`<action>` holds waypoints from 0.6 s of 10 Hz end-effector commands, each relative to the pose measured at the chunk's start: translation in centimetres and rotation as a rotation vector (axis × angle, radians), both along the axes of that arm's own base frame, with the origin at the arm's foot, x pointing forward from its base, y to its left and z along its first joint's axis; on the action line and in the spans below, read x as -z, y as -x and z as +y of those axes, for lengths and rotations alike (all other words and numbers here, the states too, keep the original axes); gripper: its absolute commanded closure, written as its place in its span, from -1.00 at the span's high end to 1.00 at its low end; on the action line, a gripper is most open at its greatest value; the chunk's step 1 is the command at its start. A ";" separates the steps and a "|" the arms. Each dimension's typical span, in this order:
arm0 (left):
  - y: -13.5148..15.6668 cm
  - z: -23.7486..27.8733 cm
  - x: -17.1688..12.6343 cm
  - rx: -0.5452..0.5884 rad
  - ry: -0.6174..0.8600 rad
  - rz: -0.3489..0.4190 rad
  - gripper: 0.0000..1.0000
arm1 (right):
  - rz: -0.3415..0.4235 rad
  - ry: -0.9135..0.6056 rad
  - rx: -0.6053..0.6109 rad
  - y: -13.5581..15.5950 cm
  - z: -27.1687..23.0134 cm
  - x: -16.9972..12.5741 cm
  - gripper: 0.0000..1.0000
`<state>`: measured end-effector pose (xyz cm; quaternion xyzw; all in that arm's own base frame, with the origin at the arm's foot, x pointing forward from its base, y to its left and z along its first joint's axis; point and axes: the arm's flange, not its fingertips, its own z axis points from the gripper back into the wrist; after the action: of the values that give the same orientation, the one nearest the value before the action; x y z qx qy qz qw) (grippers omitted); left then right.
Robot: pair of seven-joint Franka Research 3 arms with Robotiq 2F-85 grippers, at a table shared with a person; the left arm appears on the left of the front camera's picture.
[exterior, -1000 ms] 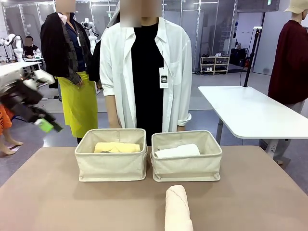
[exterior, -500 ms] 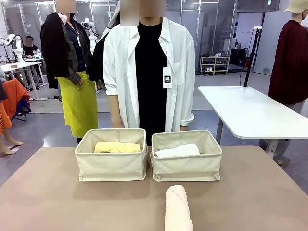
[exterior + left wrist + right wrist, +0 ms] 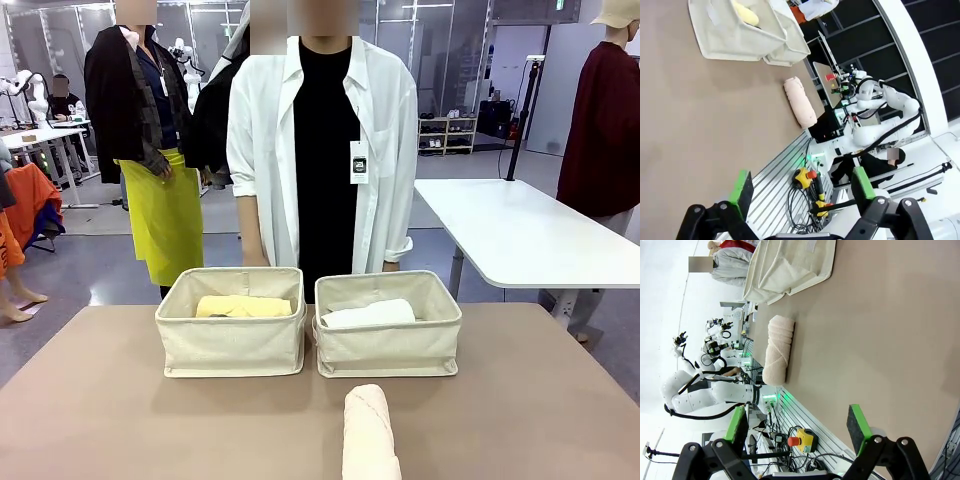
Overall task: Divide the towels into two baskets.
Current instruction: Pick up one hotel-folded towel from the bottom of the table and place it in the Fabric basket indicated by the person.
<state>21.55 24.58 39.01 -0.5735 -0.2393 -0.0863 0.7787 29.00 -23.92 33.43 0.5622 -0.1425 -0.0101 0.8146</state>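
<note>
1. Front view: the pink towel [image 3: 368,435] lies lengthwise on the brown table [image 3: 120,400], at its near edge. Beyond the pink towel stand the left basket [image 3: 230,340], holding the yellow towel [image 3: 243,306], and the right basket [image 3: 388,345], holding the white towel [image 3: 370,314]. A person [image 3: 320,150] in a white shirt stands behind both. Farther off is an open workroom with a white table [image 3: 520,230].

2. Left wrist view: the left gripper [image 3: 802,185] hangs spread wide with nothing between its pads, well apart from the pink towel [image 3: 800,102]. The left basket [image 3: 735,30] lies past the towel. Off the table edge nearest the towel are a ribbed metal base and an emergency-stop button [image 3: 806,175].

3. Right wrist view: the right gripper [image 3: 796,422] is likewise spread and empty, and the pink towel [image 3: 777,350] lies between it and the baskets [image 3: 790,265].

4. Risks, as I judge them:
   - With the pink towel so close to the edge, a sideways nudge could roll it off.
   - Pinching only an outer layer could unwind the roll.
   - A low carry could snag a soft basket wall and drag the basket.
</note>
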 end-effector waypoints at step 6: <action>0.6 -0.3 -0.5 -0.012 0.003 -0.006 1.00 | -0.010 0.000 0.002 0.2 0.2 -0.2 1.00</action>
<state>21.41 24.65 39.24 -0.5711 -0.2443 -0.0854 0.7790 29.00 -23.92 33.40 0.5623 -0.1422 -0.0103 0.8145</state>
